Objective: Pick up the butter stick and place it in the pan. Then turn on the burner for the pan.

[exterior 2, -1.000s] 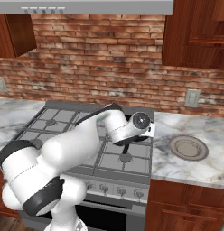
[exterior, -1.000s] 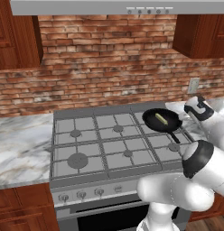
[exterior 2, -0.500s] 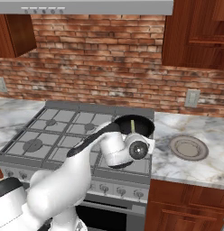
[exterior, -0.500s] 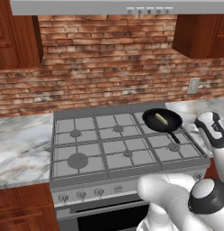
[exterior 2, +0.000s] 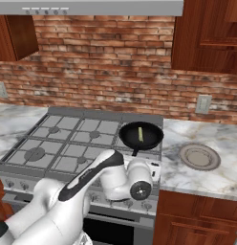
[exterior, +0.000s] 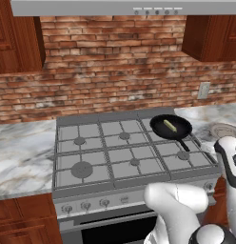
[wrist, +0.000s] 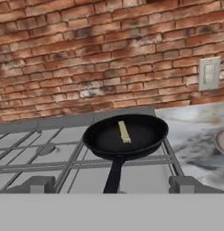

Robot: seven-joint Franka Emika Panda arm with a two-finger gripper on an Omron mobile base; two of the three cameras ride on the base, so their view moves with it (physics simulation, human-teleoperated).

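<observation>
At the upper right of the left base view, the pan (exterior: 170, 127) sits on the back right burner of the stove (exterior: 115, 152), its straight handle running down and right toward the front edge. The butter stick (exterior: 170, 126) lies flat inside it, near the middle of the black base (a pale oblong, tilted a little). In the right base view the same pan (exterior 2: 141, 135) sits at centre frame with the stick (exterior 2: 140, 134) lying almost upright in the picture, and a round grey plate (exterior 2: 200, 156) rests apart on the marble worktop (exterior 2: 206, 172) to its right. The hand view looks level across the grates at the pan (wrist: 126, 136). Whether the jaws are released or clenched I cannot tell.
</observation>
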